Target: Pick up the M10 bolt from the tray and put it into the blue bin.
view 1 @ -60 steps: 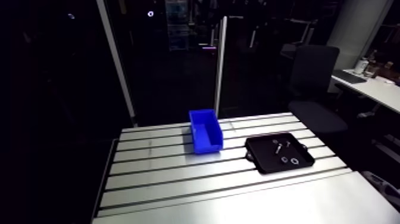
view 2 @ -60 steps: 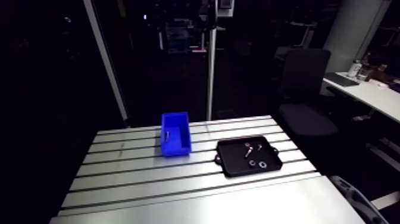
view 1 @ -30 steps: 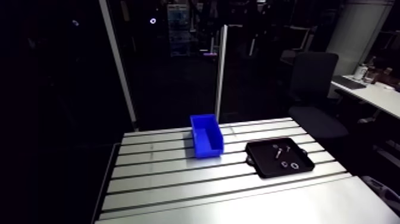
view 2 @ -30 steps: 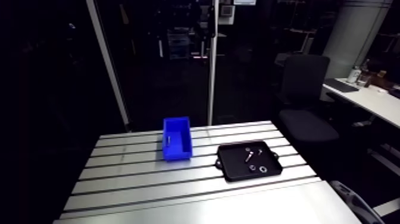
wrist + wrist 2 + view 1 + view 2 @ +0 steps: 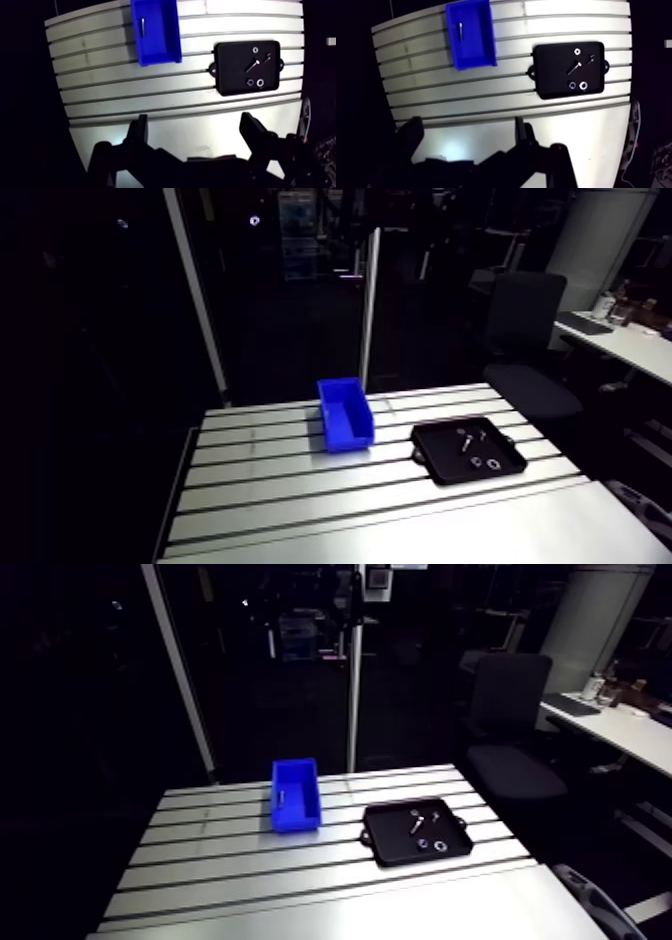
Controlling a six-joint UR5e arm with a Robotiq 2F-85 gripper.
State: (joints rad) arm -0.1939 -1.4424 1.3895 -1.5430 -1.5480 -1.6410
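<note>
A black tray [image 5: 230, 75] lies on the slotted table [image 5: 125, 90], far ahead of my gripper [image 5: 197, 131]. In it lies a silver bolt [image 5: 251, 65] at a slant, with a smaller screw [image 5: 267, 56] beside it. The blue bin [image 5: 159, 56] stands apart from the tray, with one small bolt [image 5: 143, 26] on its floor. My gripper hangs high above the table's near part, open, with nothing between its fingers [image 5: 142, 130]. The arm view shows the bin [image 5: 348, 436] and tray [image 5: 450, 463] but not the gripper.
A washer [image 5: 255, 49] and two nuts [image 5: 260, 82] also lie in the tray. A smooth plate [image 5: 450, 533] covers the table's near strip. A slim upright post [image 5: 370, 298] stands just behind the bin.
The arm view has barely shifted. Bin, tray and their parts lie where they were.
</note>
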